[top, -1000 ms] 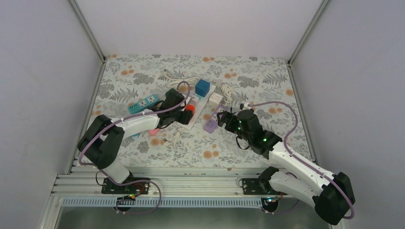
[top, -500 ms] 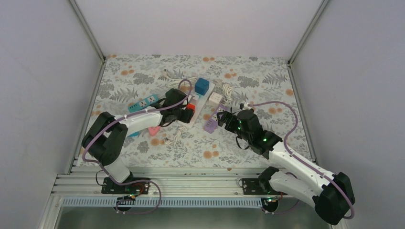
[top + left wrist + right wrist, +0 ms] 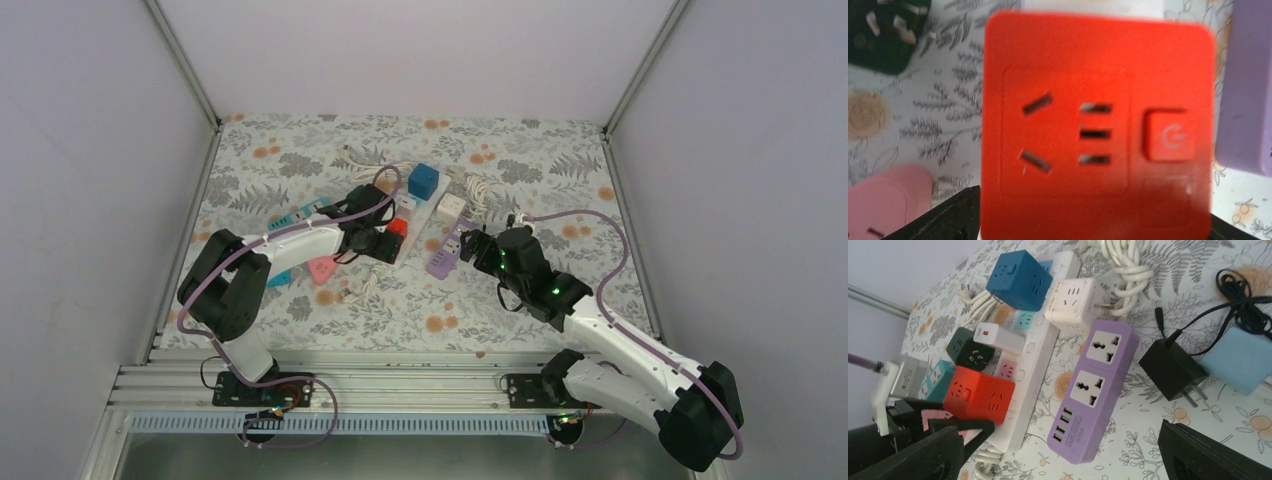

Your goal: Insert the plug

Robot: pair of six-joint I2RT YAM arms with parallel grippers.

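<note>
The red cube plug (image 3: pixel 398 228) is sitting on the near end of the white power strip (image 3: pixel 1034 371). The left tool (image 3: pixel 384 240) is flanking it; its fingers are opening. The right tool (image 3: pixel 468 247), right of the strip, is standing wide open.

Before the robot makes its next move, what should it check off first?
1. The red cube sits on the white strip: ok.
2. It is pushed fully home: cannot tell.
3. The left fingers are clear of it: cannot tell; they flank its lower edge.
4. The right fingers are open and empty: ok.
5. The black charger is plugged in: not ok; it lies loose beside the purple strip, prongs bare.
</note>
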